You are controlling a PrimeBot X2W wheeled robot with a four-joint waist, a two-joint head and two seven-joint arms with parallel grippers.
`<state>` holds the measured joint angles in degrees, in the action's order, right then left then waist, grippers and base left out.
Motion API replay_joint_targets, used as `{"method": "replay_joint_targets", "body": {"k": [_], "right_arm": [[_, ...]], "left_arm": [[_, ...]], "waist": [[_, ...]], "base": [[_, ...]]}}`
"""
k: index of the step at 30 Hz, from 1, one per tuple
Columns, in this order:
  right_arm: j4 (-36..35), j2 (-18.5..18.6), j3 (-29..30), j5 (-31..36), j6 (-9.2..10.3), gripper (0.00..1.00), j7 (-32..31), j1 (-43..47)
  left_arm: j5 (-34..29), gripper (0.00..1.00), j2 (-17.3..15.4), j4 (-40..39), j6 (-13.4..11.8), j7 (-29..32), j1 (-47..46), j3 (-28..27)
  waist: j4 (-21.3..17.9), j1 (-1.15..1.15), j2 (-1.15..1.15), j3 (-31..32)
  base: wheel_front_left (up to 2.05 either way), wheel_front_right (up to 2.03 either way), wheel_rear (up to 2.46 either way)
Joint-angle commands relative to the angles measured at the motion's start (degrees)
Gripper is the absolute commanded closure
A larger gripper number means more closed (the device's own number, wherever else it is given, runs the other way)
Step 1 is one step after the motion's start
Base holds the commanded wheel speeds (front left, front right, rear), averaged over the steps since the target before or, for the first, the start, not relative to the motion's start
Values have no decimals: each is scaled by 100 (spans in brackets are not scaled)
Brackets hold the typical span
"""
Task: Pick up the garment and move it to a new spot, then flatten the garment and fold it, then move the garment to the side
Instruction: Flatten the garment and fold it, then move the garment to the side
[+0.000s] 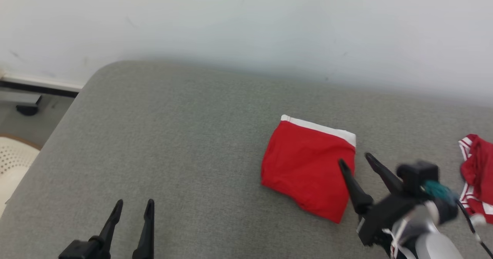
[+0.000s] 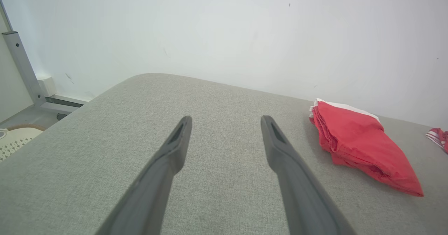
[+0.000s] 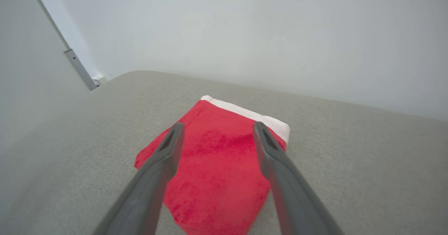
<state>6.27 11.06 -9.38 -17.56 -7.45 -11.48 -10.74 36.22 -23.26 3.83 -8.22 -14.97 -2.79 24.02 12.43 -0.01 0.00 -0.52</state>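
The garment (image 1: pixel 304 162) is a folded red piece with a white band along its far edge, lying flat on the grey cushioned surface (image 1: pixel 173 135). From the left wrist view the garment (image 2: pixel 357 140) shows as a stack of folded layers at the right. My right gripper (image 1: pixel 354 160) hovers open over its right edge, one finger above the red cloth, nothing between the fingers. In the right wrist view the garment (image 3: pixel 217 165) lies under the spread right gripper (image 3: pixel 215 128). My left gripper (image 1: pixel 134 205) stands open at the lower left, well clear of the cloth; its open fingers (image 2: pixel 225 121) frame bare grey fabric.
A second red garment with white stripes (image 1: pixel 477 178) lies crumpled at the far right edge. The surface ends at a rounded corner at the left; below it are floor and a pale perforated basket (image 1: pixel 11 162). A white wall (image 1: pixel 246 27) runs behind.
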Motion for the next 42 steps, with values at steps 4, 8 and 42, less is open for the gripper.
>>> {"method": "replay_joint_targets", "body": {"k": [4,8,42], "right_arm": [[-562,-393,745,351,-3,0,166,810],[-804,-625,1258,579,-3,0,430,1205],[413,-821,1454,641,-2,0,1091,1375]], "left_arm": [[-227,0,141,-182,81,-19,336,-361],[-405,0,304,-291,182,-20,518,-700],[-1296,0,1240,526,1387,-22,884,-1868]], "waist": [[-330,1,0,163],[-519,1,0,175],[-822,1,0,252]], "base": [[0,0,0],[0,0,0],[0,0,0]]}}
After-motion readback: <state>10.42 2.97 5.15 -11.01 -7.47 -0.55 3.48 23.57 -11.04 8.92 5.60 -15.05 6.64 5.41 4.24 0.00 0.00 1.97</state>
